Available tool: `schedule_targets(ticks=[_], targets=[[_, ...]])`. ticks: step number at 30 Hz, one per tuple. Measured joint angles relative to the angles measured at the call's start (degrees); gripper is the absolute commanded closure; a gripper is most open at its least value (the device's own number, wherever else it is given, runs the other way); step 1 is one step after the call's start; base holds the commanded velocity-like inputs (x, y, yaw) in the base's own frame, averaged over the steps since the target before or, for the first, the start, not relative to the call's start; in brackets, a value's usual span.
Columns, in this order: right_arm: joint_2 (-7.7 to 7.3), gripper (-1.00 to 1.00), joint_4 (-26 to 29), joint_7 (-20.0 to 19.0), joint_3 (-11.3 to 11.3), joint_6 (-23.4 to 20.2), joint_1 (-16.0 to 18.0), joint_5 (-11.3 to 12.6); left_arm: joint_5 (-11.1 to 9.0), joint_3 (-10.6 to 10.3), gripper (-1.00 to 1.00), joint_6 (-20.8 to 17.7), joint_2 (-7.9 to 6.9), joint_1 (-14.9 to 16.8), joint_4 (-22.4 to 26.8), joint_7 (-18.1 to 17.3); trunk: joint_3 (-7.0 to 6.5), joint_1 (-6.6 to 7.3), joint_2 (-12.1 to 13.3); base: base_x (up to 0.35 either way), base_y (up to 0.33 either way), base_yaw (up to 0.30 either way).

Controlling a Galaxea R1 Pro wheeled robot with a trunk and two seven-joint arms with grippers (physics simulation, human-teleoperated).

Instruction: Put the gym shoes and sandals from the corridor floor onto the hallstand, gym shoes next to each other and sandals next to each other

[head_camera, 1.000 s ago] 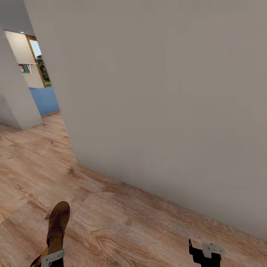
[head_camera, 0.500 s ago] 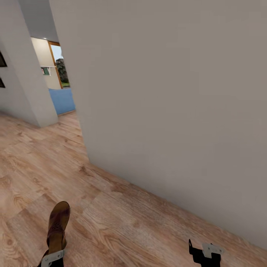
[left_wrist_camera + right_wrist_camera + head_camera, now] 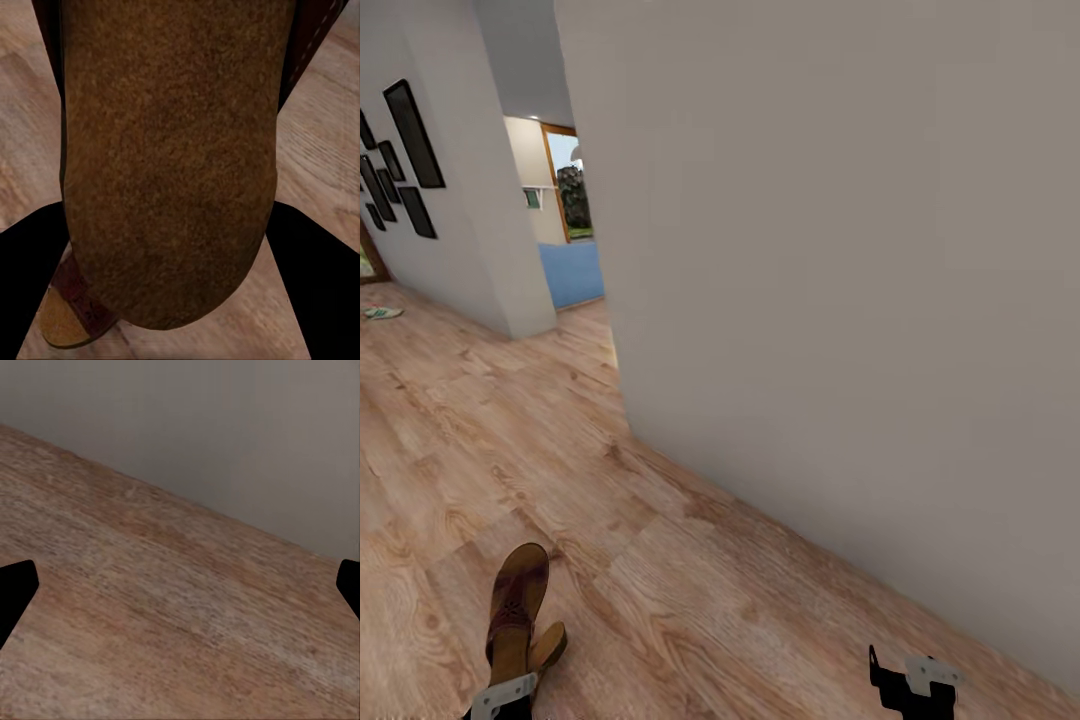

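corridor floor [image 3: 690, 580], left gripper [image 3: 500, 698] cut off, gripping sandal [image 3: 515, 610]

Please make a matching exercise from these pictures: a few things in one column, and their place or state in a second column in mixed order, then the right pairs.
Things:
1. sandal
2. gym shoe
3. picture frames
4. right gripper

Place or state:
A. hanging on the wall at far left
B. open, with nothing between its fingers
C. held in the left gripper
D. lying on the floor, far down the corridor

Pairs: 1-C, 2-D, 3-A, 4-B
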State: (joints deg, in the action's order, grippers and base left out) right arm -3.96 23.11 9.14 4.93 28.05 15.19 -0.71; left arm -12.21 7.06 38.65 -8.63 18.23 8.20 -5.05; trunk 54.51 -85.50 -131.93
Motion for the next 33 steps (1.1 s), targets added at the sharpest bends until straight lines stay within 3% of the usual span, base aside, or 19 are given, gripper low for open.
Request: schedule_targets(ticks=[33], targets=[[0.06, -1.0, 0.0, 0.0, -0.1, 0.0, 0.0, 0.0, 0.0, 0.0, 1.0, 0.0, 0.0, 0.0, 0.0, 0.0, -0.62, 0.0, 0.0, 0.0, 0.0, 0.264]])
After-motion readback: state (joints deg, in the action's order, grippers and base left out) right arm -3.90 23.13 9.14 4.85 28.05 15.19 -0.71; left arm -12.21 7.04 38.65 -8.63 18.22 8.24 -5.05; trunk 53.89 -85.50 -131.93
